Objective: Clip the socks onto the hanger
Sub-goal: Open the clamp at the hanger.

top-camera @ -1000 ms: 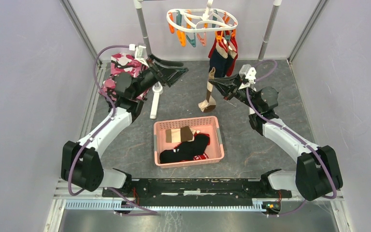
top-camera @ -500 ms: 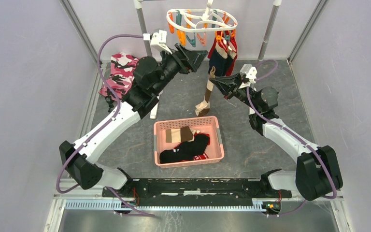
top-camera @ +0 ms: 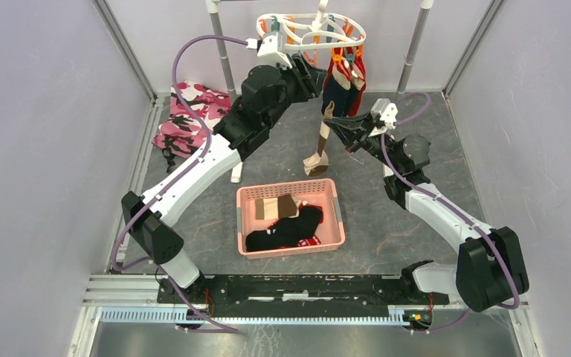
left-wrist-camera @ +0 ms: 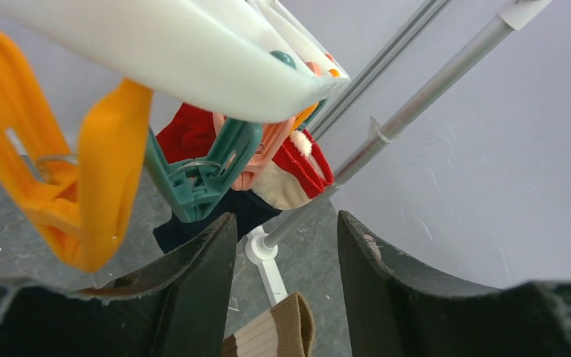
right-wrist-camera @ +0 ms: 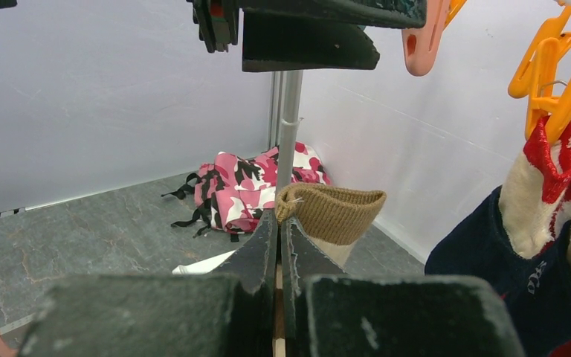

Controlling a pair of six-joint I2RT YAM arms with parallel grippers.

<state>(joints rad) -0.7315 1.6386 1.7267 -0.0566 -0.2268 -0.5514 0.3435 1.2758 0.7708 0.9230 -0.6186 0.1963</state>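
Observation:
The white hanger (top-camera: 312,33) hangs at the back with orange and teal clips; navy and red socks (top-camera: 344,82) are clipped at its right. My left gripper (top-camera: 314,76) is up under the hanger, open and empty. In the left wrist view its jaws (left-wrist-camera: 284,223) stand just below a teal clip (left-wrist-camera: 201,175) and an orange clip (left-wrist-camera: 82,171). My right gripper (top-camera: 332,123) is shut on the brown cuff of a beige sock (top-camera: 318,152), which dangles below it. The cuff (right-wrist-camera: 334,212) shows at the closed fingertips (right-wrist-camera: 279,219).
A pink basket (top-camera: 242,223) at the table's middle holds a black sock (top-camera: 286,230) and a beige one (top-camera: 275,207). Pink camouflage cloth (top-camera: 186,111) lies at back left. Grey rack poles (top-camera: 219,37) (top-camera: 416,37) flank the hanger; a white foot (top-camera: 236,167) lies on the floor.
My left arm has swung up and right from beside the camouflage cloth to the hanger's clips, and its jaws have narrowed. The right arm has stayed put with the beige sock.

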